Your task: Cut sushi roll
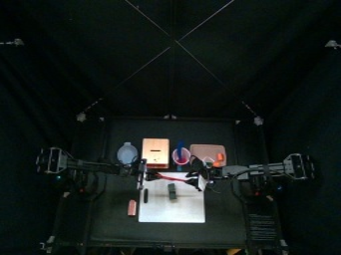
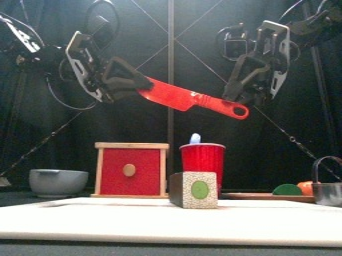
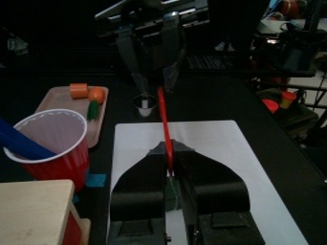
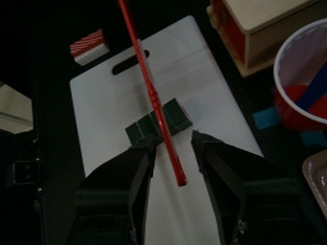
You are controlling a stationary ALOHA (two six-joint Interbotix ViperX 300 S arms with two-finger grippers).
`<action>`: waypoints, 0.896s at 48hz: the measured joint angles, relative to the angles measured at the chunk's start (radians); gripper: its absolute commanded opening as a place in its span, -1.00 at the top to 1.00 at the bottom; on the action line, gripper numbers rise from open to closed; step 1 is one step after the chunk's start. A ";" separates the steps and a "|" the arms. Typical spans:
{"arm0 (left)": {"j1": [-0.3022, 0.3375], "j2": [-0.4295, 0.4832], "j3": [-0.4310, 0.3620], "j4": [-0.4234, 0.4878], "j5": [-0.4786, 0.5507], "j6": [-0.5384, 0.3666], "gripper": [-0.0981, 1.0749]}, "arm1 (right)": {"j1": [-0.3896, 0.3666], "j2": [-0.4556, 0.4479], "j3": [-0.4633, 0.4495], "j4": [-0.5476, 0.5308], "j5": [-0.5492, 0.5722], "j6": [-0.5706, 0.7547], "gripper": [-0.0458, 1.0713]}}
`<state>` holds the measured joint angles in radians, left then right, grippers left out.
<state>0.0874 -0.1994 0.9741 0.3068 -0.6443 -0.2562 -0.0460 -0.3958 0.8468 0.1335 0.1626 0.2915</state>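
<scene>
Operator: Report end effector status.

Unit: My left end effector (image 3: 169, 182) is clenched on the red knife (image 2: 181, 96), held tilted above the worktop (image 1: 114, 224). My right end effector (image 4: 174, 158) is released, straddling the handle end.

Operator: Sushi roll position?

Unit: The sushi roll (image 4: 163, 122) lies on the white board (image 4: 121, 100), beneath the knife.

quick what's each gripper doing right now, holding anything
left gripper: shut on the red knife, held above the board.
right gripper: open, jaws either side of the knife's handle end, not gripping it.
</scene>
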 measured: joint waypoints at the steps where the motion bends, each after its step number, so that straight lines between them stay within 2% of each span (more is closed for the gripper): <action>1: 0.000 0.002 0.002 0.000 -0.002 0.000 0.11 | -0.002 -0.002 0.000 0.000 0.000 0.000 -0.42; 17: -0.003 -0.003 0.000 -0.002 -0.008 0.034 0.11 | -0.020 0.015 -0.002 0.002 0.000 -0.002 -0.43; 43: -0.005 -0.008 0.000 -0.002 -0.031 0.032 0.12 | -0.021 0.055 -0.015 -0.025 0.003 -0.006 -0.48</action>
<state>0.0828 -0.2071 0.9741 0.3053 -0.6750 -0.2240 -0.0675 -0.3405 0.8314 0.1089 0.1657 0.2853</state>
